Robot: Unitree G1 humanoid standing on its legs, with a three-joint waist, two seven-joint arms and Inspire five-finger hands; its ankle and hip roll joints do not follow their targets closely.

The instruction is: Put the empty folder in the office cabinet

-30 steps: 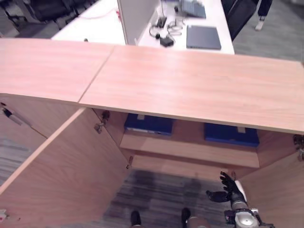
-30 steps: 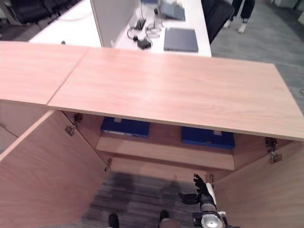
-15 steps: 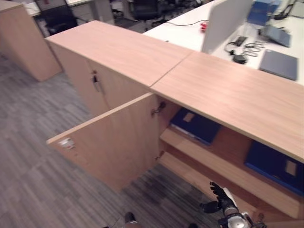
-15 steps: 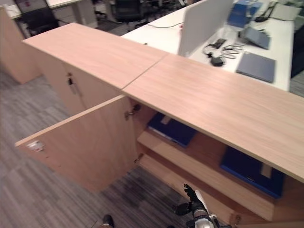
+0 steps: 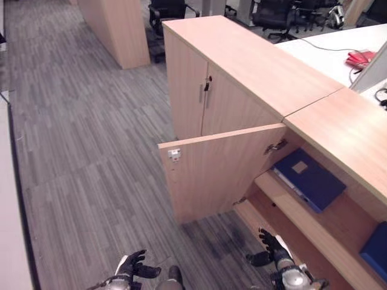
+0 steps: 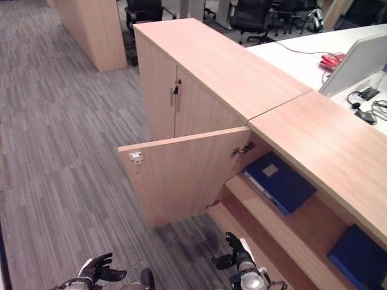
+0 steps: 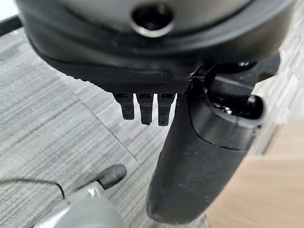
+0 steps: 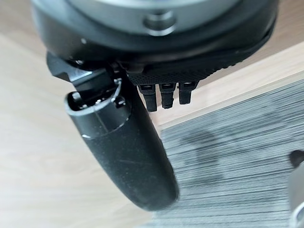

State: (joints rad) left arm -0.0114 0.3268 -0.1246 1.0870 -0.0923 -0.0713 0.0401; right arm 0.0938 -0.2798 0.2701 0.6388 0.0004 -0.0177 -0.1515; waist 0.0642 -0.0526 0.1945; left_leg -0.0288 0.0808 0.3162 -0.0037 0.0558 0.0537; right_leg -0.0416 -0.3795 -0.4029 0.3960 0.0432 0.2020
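Two blue folders lie inside the open cabinet [image 5: 338, 115]: one folder [image 5: 308, 178] flat on the upper shelf [image 5: 302, 214] just behind the swung-out door [image 5: 217, 172], a second folder [image 5: 375, 248] further along the same shelf at the far right edge. The door stands wide, its latch plate [image 5: 174, 154] facing out over the grey floor [image 5: 84, 151]. Down low, the left robot hand [image 5: 132, 266] hangs above the floor with fingers spread and nothing in them. The right robot hand [image 5: 270, 249] sits near the cabinet's bottom edge, fingers loosely splayed, also holding nothing; its wrist view shows straight fingers [image 8: 164, 95] over wood and floor. Beside the open unit, a closed cabinet [image 5: 205, 90] with handles [image 5: 205, 90]. Office chairs [image 5: 169, 9] at the back.
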